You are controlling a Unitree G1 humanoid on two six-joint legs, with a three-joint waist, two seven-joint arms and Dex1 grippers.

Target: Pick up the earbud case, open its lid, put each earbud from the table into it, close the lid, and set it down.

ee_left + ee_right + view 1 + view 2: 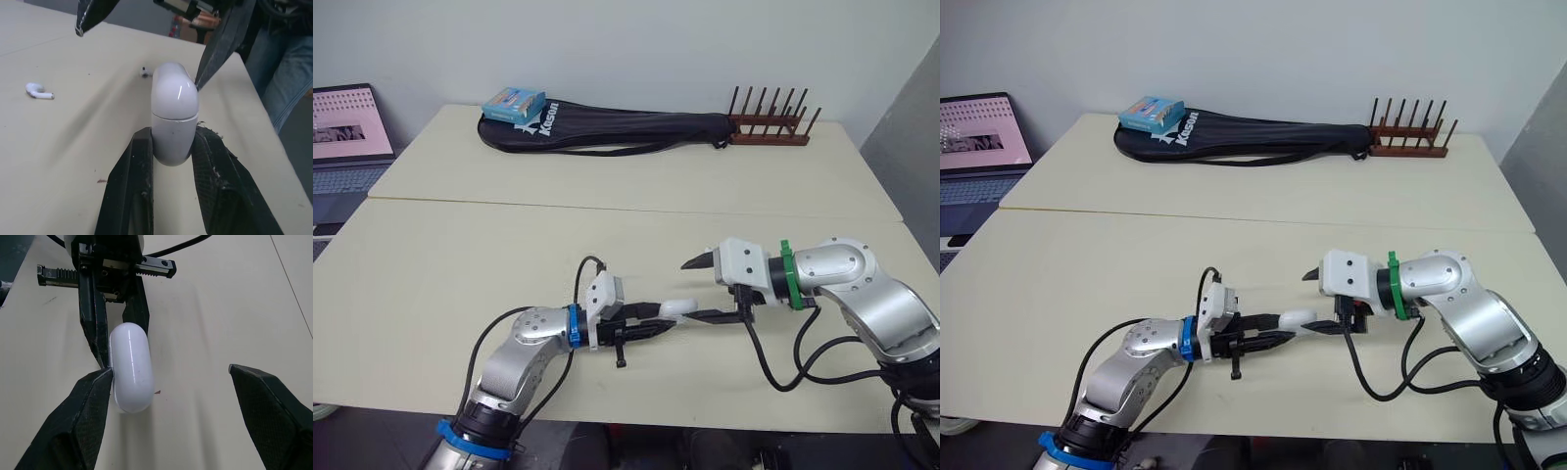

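My left gripper [664, 321] is shut on the lower half of the white earbud case [173, 117], holding it just above the table near the front edge. The lid looks closed, with its seam showing above the finger pads [142, 161]. My right gripper [168, 372] is open around the lid end of the case [131, 364]. One of its fingertips [100, 382] touches the case's side and the other stands well apart. A white earbud [39, 91] lies on the table beyond the case, and a second small earbud [144, 71] lies just behind it.
A black racket bag [607, 132] with a blue box [514, 103] on it lies along the far table. A wooden rack [769, 127] stands at its right end, a laptop [347, 132] at far left. A person's leg in jeans [288, 73] is by the table.
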